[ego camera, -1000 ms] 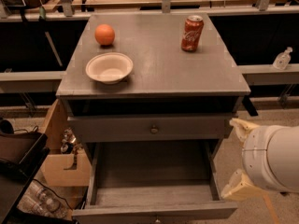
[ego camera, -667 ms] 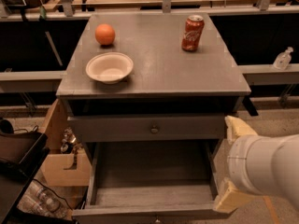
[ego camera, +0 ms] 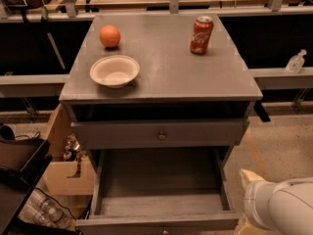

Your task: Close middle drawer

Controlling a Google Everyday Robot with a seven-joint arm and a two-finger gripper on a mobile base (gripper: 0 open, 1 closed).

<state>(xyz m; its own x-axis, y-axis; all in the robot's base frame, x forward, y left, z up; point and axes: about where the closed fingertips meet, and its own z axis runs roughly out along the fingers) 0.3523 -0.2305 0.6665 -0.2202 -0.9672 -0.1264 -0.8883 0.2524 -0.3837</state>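
The middle drawer (ego camera: 159, 199) is pulled far out of the grey cabinet (ego camera: 161, 77). It is a long, shallow, empty box, and its front (ego camera: 156, 223) lies at the bottom edge of the view with only the top of its knob showing. My gripper (ego camera: 250, 180) is at the bottom right, just right of the drawer's right front corner and apart from it. Only a beige part shows, in front of the white rounded arm (ego camera: 281, 207).
Above, another drawer front with a round knob (ego camera: 161, 135) stands slightly out. On the cabinet top stand a white bowl (ego camera: 114, 71), an orange (ego camera: 110, 35) and a red soda can (ego camera: 201, 35). A cardboard box (ego camera: 66, 175) and a dark bin (ego camera: 19, 163) stand at the left.
The white arm and gripper have dropped lower in view. The drawers and the items on top have not moved.
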